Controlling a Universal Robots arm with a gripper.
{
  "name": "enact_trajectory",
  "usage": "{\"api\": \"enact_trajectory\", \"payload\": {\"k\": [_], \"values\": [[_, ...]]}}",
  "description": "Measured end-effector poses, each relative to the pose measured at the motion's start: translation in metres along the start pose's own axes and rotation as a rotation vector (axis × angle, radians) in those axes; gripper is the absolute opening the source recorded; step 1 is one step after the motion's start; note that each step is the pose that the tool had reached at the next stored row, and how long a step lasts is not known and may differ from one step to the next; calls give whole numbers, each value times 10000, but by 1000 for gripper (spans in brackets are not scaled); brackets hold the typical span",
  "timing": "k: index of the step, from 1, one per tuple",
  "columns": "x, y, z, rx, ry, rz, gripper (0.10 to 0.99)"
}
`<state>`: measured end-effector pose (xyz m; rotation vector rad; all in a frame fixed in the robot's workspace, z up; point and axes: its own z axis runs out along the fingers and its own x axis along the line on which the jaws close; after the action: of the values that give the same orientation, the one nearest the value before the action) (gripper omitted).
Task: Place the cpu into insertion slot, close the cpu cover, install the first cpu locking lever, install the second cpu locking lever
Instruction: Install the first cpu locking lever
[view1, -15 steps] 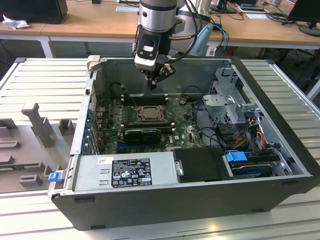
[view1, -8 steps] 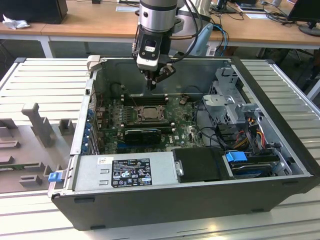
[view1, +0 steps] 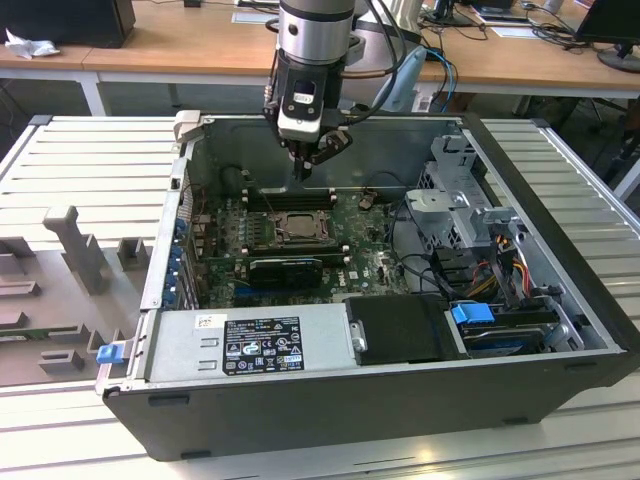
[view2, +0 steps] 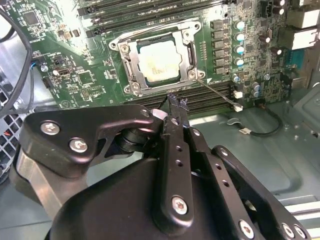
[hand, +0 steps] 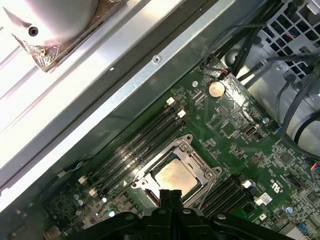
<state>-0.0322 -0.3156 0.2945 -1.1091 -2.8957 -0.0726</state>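
The cpu (view2: 159, 64) lies flat in the insertion slot (view1: 290, 228), its pale metal top showing through the window of the cpu cover (view2: 131, 64). The cover's silvery frame lies down around the chip (hand: 175, 176). From one corner of the socket a thin metal locking lever (view2: 217, 95) sticks out slantwise over the black memory slots. My gripper (view1: 303, 172) hangs above the board just behind the socket, between it and the case's rear wall. Its fingertips (view2: 175, 102) are pressed together, shut on nothing.
The open computer case (view1: 560, 330) walls in the board on all sides. A long black expansion card (view1: 285, 268) sits in front of the socket, with the power supply (view1: 250, 345) nearer still. A drive cage (view1: 460, 215) and cables (view1: 500, 265) fill the exterior view's right.
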Motion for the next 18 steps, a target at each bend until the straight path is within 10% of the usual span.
{"api": "enact_trajectory", "payload": {"k": [18], "values": [[0,0,0,42,23,-775,106]]}}
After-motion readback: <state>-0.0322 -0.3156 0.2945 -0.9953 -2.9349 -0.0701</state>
